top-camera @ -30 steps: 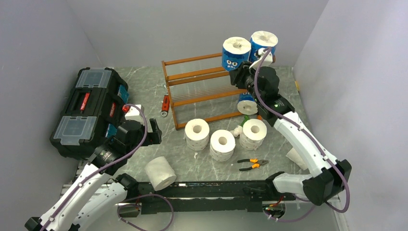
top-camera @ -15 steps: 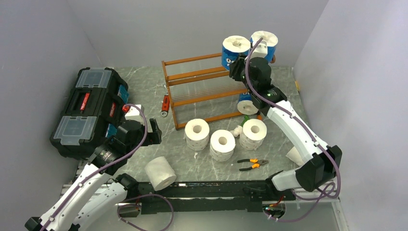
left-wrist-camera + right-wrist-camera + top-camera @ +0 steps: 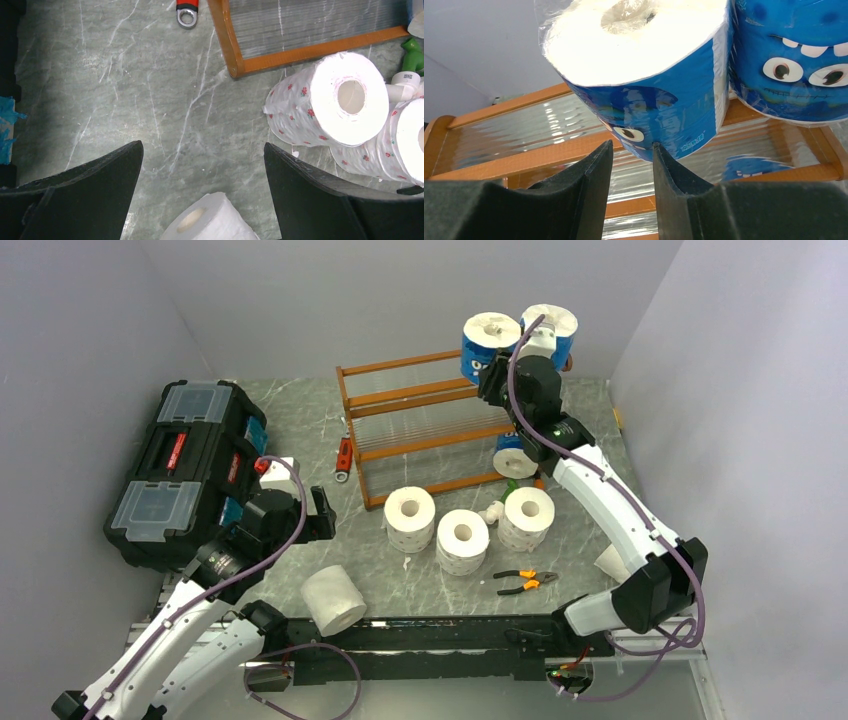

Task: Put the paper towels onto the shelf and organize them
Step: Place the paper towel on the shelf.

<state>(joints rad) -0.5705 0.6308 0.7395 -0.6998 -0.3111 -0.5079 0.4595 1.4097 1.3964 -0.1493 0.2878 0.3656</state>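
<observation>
My right gripper (image 3: 631, 145) is up at the top tier of the orange-brown wooden slatted shelf (image 3: 509, 105). Its jaws are drawn narrow, with only a slit between them and nothing in it. One fingertip (image 3: 659, 150) meets the lower edge of a blue-wrapped paper towel roll with a cartoon face (image 3: 649, 75). That roll stands at the tier's right end, hard beside a second blue cartoon roll (image 3: 789, 60). A third blue roll (image 3: 514, 456) lies low at the shelf's right end.

My left gripper (image 3: 202, 147) hangs spread wide over the grey marbled table (image 3: 125, 90), holding nothing. A white roll on its side (image 3: 210, 225) lies below it. Three upright white rolls printed with small red flowers (image 3: 462, 538) stand in front of the shelf. A black toolbox with clear lids (image 3: 185, 470) sits to my left.
</observation>
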